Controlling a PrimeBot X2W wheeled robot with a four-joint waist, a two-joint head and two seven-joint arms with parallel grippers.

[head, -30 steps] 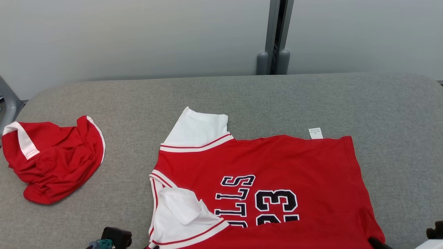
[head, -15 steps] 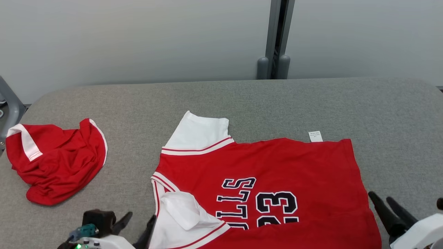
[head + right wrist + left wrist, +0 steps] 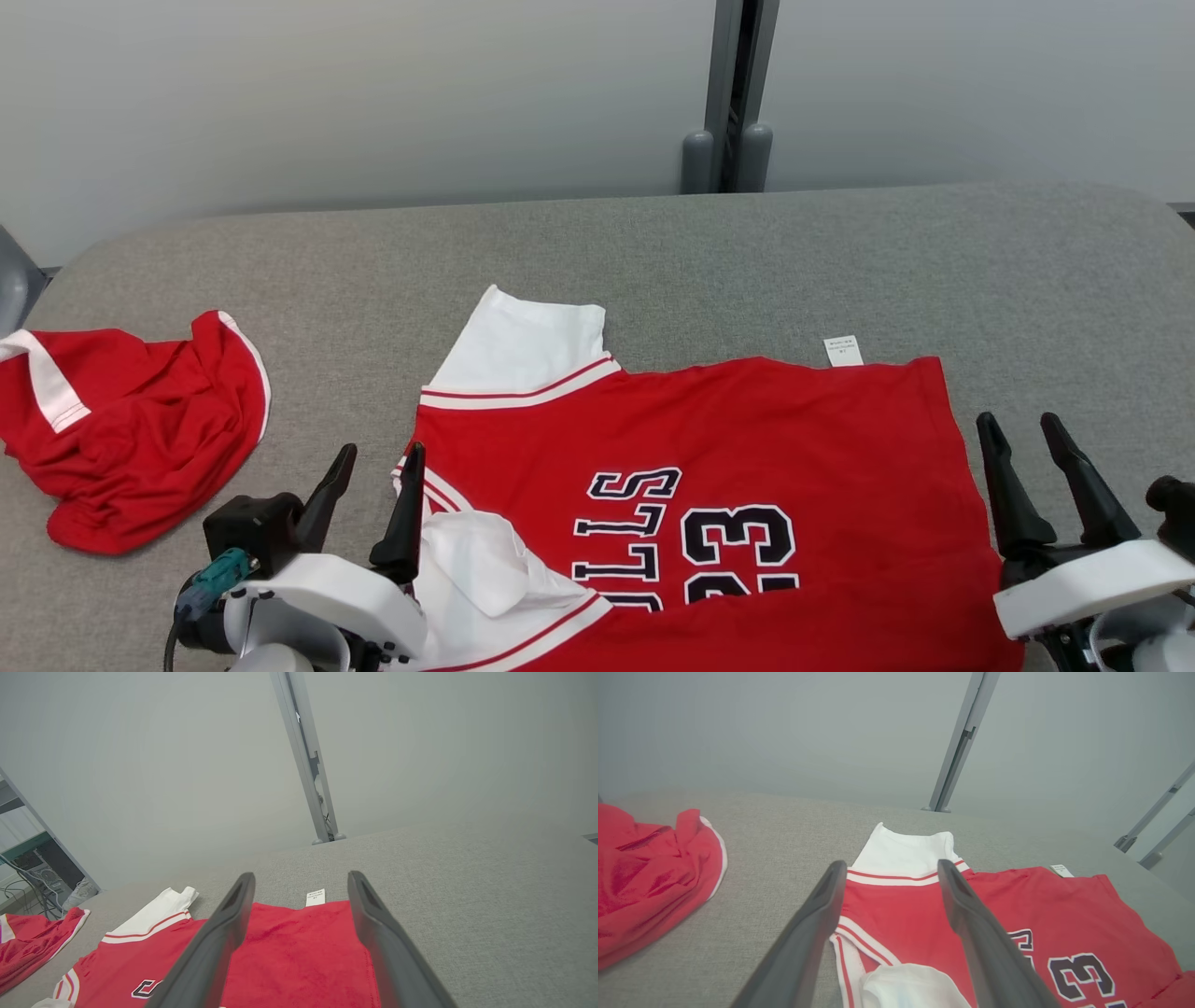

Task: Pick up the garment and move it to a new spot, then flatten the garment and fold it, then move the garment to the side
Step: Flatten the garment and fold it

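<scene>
Grippers — left gripper [image 3: 372,481], right gripper [image 3: 1021,457] — spread, flanking jersey [image 3: 747,448].

Padded table [image 3: 840,252], wall [image 3: 373,93] behind it. Jersey [image 3: 747,420] lies flat on the table on the near side, neck end to the left, hem end to the right.

Dial set on the jersey's middle:
- twelve: upright post [image 3: 738,84], behind the table's far edge
- one: care label [image 3: 843,350], poking out past the far edge
- eleven: one sleeve [image 3: 527,345], spread on the table
- eight: other sleeve [image 3: 476,579], folded back onto the jersey
- nine to ten: bunched garment [image 3: 140,429], well apart on the table
- nine: left gripper [image 3: 381,450], at the neck edge
- three: right gripper [image 3: 1018,420], just beside the hem
</scene>
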